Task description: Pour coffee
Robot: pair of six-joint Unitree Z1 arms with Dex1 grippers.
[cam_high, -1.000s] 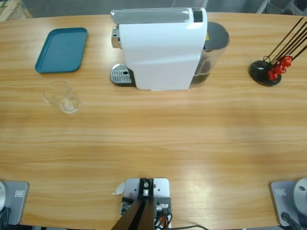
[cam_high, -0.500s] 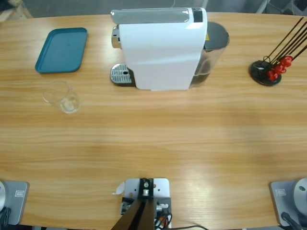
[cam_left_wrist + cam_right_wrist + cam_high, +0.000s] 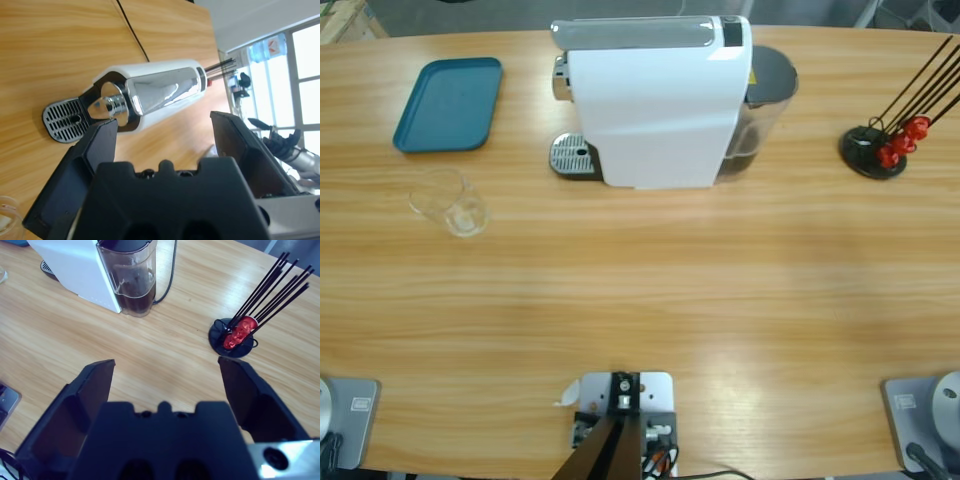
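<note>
From above, one clear glass (image 3: 450, 203) stands empty at the left of the table (image 3: 640, 300), near one blue tray (image 3: 449, 104) and one white coffee machine (image 3: 655, 100); no coffee shows in it.

The left gripper (image 3: 165, 135) has released jaws, holding nothing.

The right gripper (image 3: 165, 375) is also spread empty, facing one capsule stand (image 3: 235, 337).

The thin glass could tip or slip if grasped off-centre.
</note>
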